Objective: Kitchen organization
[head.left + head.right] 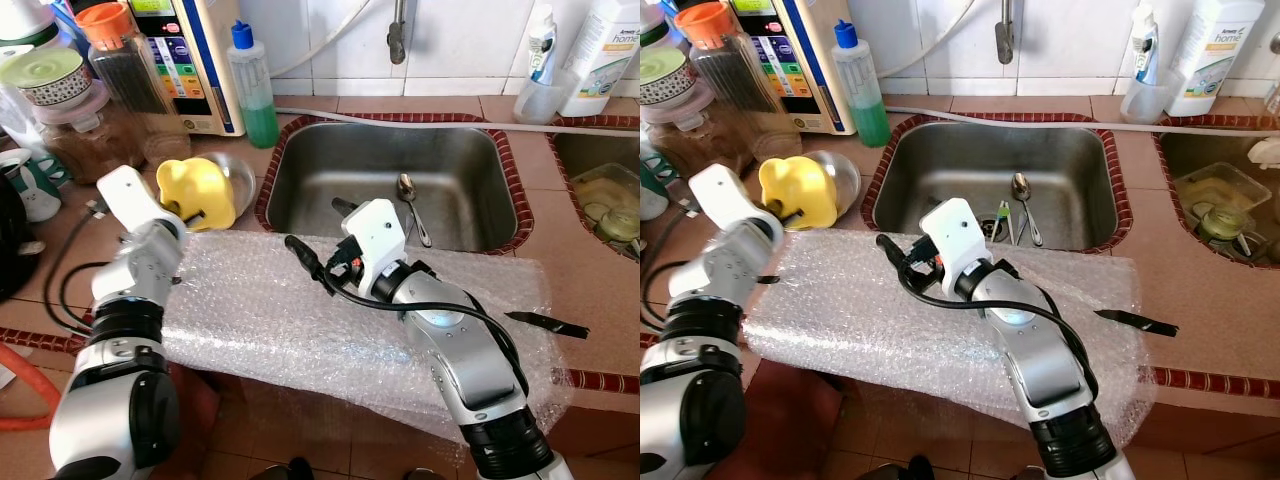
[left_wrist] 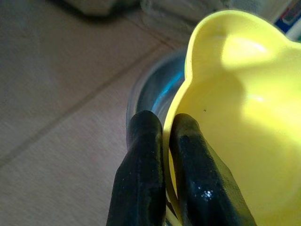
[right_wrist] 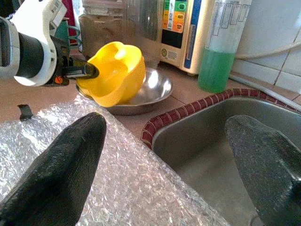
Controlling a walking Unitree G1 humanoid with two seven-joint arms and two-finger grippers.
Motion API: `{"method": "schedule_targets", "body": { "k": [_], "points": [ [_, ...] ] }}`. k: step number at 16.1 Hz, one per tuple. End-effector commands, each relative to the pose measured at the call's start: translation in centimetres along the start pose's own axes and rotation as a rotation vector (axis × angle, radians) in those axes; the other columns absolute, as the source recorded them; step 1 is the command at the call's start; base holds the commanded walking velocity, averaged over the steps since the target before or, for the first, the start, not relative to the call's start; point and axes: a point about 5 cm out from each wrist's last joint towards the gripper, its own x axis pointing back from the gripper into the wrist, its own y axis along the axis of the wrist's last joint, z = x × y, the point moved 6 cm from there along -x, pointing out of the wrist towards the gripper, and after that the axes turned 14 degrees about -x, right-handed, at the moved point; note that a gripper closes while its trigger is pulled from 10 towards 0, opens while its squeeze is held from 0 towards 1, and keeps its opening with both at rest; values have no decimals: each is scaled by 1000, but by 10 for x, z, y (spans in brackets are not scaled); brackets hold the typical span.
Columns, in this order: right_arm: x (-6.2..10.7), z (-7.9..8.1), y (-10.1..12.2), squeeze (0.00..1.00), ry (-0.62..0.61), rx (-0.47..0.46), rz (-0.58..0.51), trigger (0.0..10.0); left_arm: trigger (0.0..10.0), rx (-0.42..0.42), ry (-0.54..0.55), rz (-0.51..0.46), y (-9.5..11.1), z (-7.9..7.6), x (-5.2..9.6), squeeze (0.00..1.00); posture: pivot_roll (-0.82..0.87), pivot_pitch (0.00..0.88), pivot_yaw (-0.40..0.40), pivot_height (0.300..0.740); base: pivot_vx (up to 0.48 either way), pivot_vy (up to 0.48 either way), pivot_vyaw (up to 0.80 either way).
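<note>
Two black fingers of the left gripper (image 2: 162,169) pinch the yellow plastic bowl's (image 1: 197,190) rim, centre-left; next, lift it from the steel dish (image 3: 150,92). Right gripper (image 3: 164,160) hovers open.

A white bottle (image 1: 603,50) at the upper right of the left eye view carries a label with the word "home" in blue letters (the smaller print above it is too fine to read). The white appliance (image 1: 190,60) at the upper left has a panel of coloured buttons and tiny print, none of it legible. The small bottle (image 1: 541,45) beside the white one has an unreadable label.
</note>
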Motion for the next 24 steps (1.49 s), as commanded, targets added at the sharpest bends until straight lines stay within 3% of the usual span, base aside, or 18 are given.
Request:
{"method": "schedule_targets", "body": {
  "k": [1,3,11,13,14,15,17,20,24],
  "points": [
    [-4,6,3,847,22,2,-13,10000,0,-21,16,-2,-1,11,0,0,-240,113,132,740,0,0,0],
    [-4,7,3,843,27,1,-14,10000,0,-46,1,-28,3,9,1,0,-241,111,132,740,0,0,0],
    [-5,2,13,847,4,3,-59,10000,0,-52,-84,-172,26,-21,9,0,-244,117,131,740,0,0,0],
    [-6,-1,19,847,-13,7,-87,10000,0,-92,-108,-270,41,-29,15,0,-243,117,131,740,0,0,0],
    [-7,-5,24,847,-38,8,-111,10000,0,-121,-149,-400,62,-38,25,0,-244,118,134,740,0,0,0],
    [-7,-7,27,847,-51,7,-124,10000,0,-150,-166,-443,68,-42,28,0,-245,120,134,740,0,0,0],
    [-11,-14,38,843,-92,6,-172,10000,0,-233,-239,-569,85,-61,43,0,-245,119,134,740,0,0,0],
    [-22,-18,54,843,-123,-8,-227,10000,0,-416,-312,-668,81,-90,59,0,-241,114,135,740,0,0,0],
    [-36,-18,65,847,-141,9,-264,10000,0,-475,-390,-761,75,-112,78,0,-234,112,133,740,0,0,0]
  ]
}}
